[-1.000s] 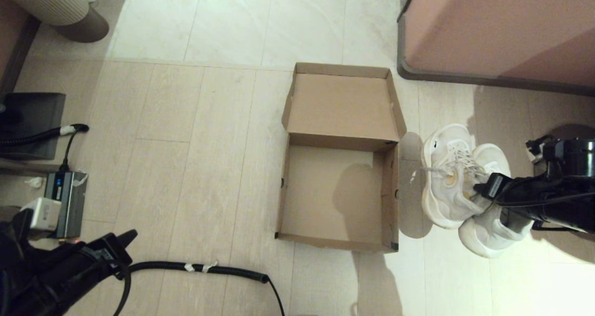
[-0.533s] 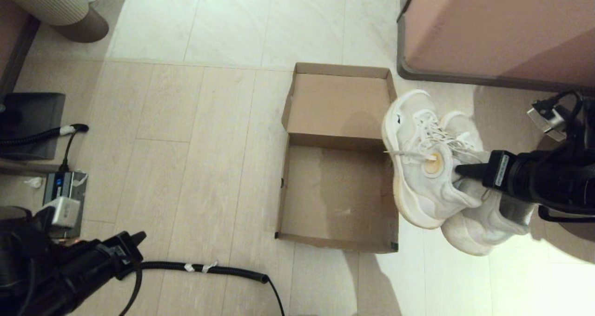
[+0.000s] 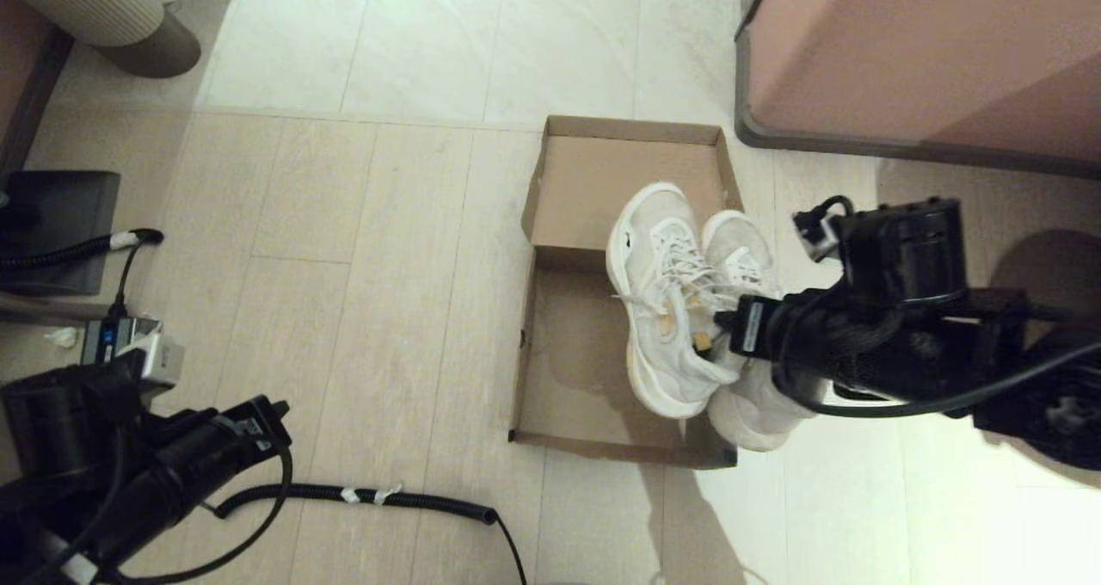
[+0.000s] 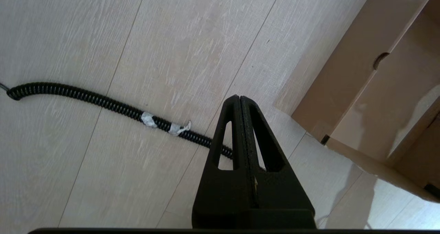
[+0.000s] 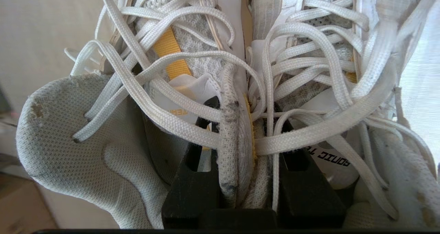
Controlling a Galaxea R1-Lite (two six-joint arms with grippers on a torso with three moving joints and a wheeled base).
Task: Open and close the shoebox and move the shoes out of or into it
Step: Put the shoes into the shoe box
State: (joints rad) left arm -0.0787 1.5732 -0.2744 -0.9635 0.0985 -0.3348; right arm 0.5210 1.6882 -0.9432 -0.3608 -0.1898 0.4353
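Note:
The brown cardboard shoebox [image 3: 568, 370] lies open on the floor, its lid [image 3: 619, 172] folded flat behind it. The pair of white sneakers [image 3: 667, 310] hangs over the box's right half, toes pointing away from me. My right gripper [image 3: 718, 331] is shut on the two inner collars of the shoes [image 5: 237, 134], pressed together between its fingers. In the left wrist view the shoebox wall [image 4: 347, 65] shows at the right side. My left gripper [image 4: 239, 98] is shut with nothing in it, low at the near left [image 3: 271, 413] over the floor.
A large pinkish-brown cabinet [image 3: 920, 52] stands at the back right. A black coiled cable [image 3: 387, 499] with white tape lies on the floor in front of the box. A grey device [image 3: 120, 353] and a dark mat [image 3: 60, 224] sit at the left.
My right gripper has lifted the shoes off the floor at the box's right and carried them left, over the open box. The left arm has shifted slightly.

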